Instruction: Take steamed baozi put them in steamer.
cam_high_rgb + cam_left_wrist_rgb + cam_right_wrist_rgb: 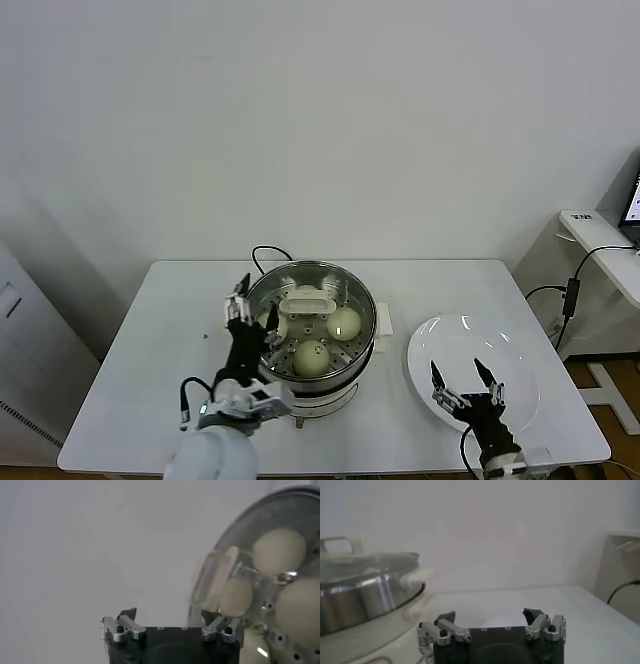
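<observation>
The steamer stands mid-table with the glass lid resting on it. Four cream-white baozi show inside through the glass: one on the right, one at the front, one on the left and one at the back. My left gripper is open and empty at the pot's left rim. In the left wrist view it hangs beside the lid handle and the baozi. My right gripper is open and empty over the front of the white plate. The right wrist view shows this gripper and the lidded steamer.
The steamer's black cord runs off behind the pot. The plate holds nothing. A white side desk with a hanging cable stands off the table's right edge. The table's front edge is close under both grippers.
</observation>
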